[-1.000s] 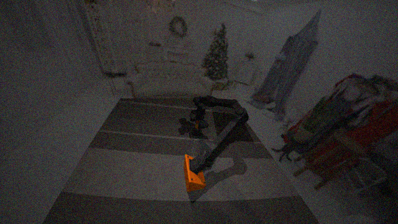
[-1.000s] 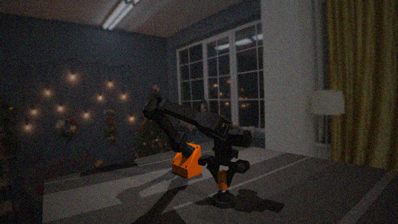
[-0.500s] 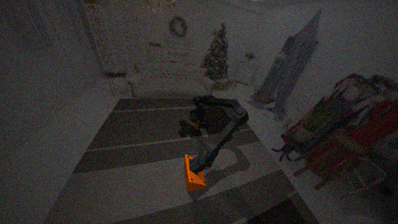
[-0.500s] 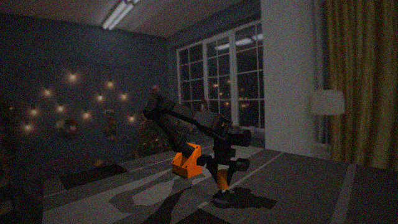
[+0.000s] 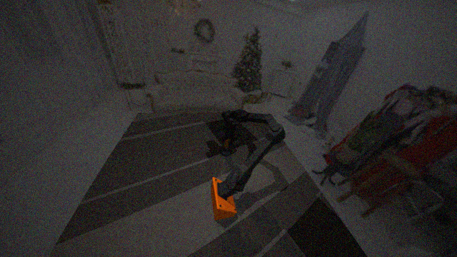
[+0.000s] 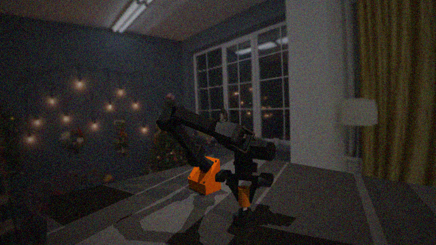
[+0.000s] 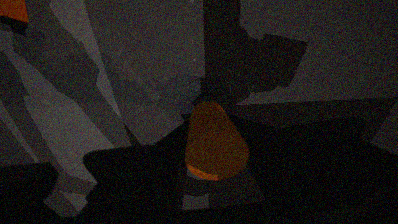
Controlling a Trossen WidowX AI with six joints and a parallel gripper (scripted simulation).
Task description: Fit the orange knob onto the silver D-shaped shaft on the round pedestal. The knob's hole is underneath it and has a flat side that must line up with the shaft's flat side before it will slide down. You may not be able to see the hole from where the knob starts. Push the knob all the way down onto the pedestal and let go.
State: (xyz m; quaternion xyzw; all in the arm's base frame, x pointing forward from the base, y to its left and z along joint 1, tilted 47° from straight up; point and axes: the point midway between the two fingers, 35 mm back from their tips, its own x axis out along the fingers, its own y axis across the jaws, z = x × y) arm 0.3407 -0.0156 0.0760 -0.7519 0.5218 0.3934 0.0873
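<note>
One orange knob (image 5: pixel 227 143) (image 6: pixel 244 197) (image 7: pixel 215 142), pinched between the fingers of the gripper (image 5: pixel 226 145) (image 6: pixel 244 194) (image 7: pixel 208 121). Exterior view: knob sits above the dark round pedestal (image 6: pixel 242 218), which lies at its 6 o'clock. A pale sliver of shaft (image 6: pixel 244 208) shows between them; knob not seated down. Cannot tell whether the shaft tip is inside the hole, nor how the flats line up.

Containers: a red, sleigh-like shape (image 5: pixel 425 143) stands off the desk (image 5: pixel 150 150) (image 6: pixel 317 190) (image 7: pixel 325 75) at 3 o'clock in the top view, heaped with dark and greenish stuff, too murky to name.

Edges: top view, desk's far edge runs at 12 o'clock beyond the gripper; the arm's elbow (image 5: pixel 278 133) overlaps the right edge in that view. Wide bare stretch toward 9 o'clock of the gripper; less surface toward 3. Orange base (image 5: pixel 224 214) (image 6: pixel 212 185) (image 7: pixel 12 11) is well apart from the knob, at 10 o'clock in the exterior and wrist views, 6 o'clock in the top.
</note>
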